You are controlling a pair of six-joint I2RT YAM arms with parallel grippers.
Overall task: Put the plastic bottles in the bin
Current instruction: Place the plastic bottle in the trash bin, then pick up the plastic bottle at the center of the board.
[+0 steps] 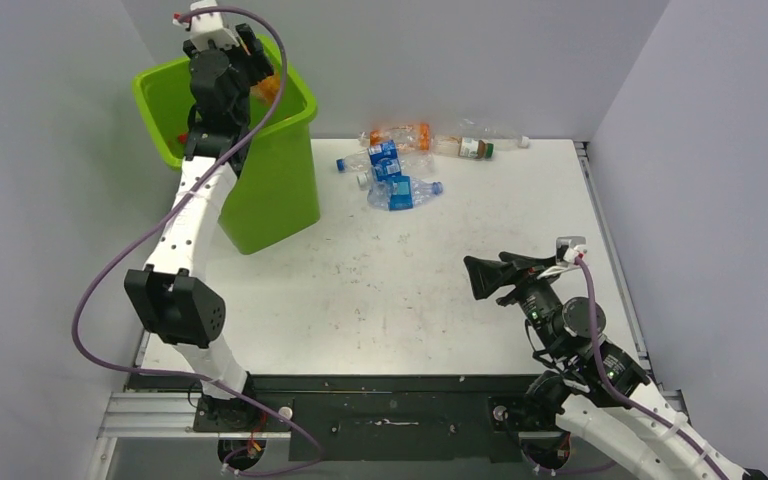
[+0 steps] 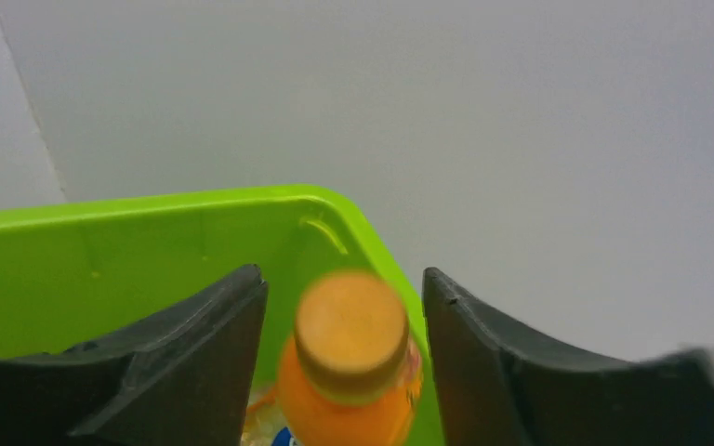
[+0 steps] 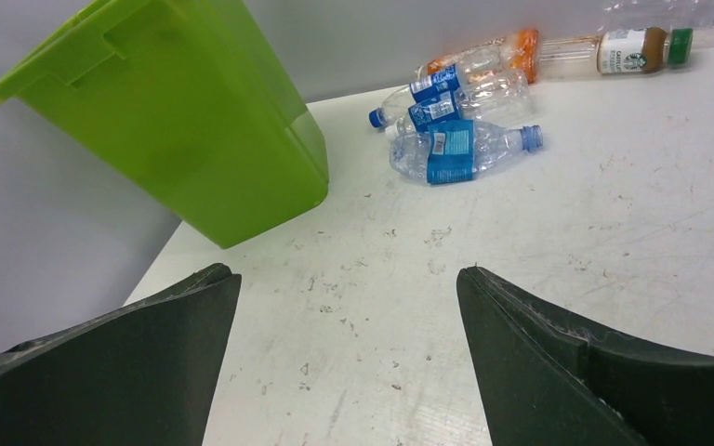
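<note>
My left gripper (image 1: 260, 65) hangs over the far right corner of the lime-green bin (image 1: 280, 190). In the left wrist view the gripper (image 2: 342, 271) is open. A blurred orange bottle (image 2: 351, 362) with an orange cap sits between the fingers with a gap on each side, above the bin's inside (image 2: 102, 251). Several clear plastic bottles (image 1: 395, 165) with blue and orange labels lie in a heap at the table's far middle. They also show in the right wrist view (image 3: 456, 149). My right gripper (image 1: 485, 275) is open and empty above the table at the near right (image 3: 346, 271).
A clear bottle with a white label and green cap (image 1: 472, 148) lies right of the heap, by the back wall. The bin stands at the far left of the table (image 3: 195, 121). Grey walls close in the left, back and right sides.
</note>
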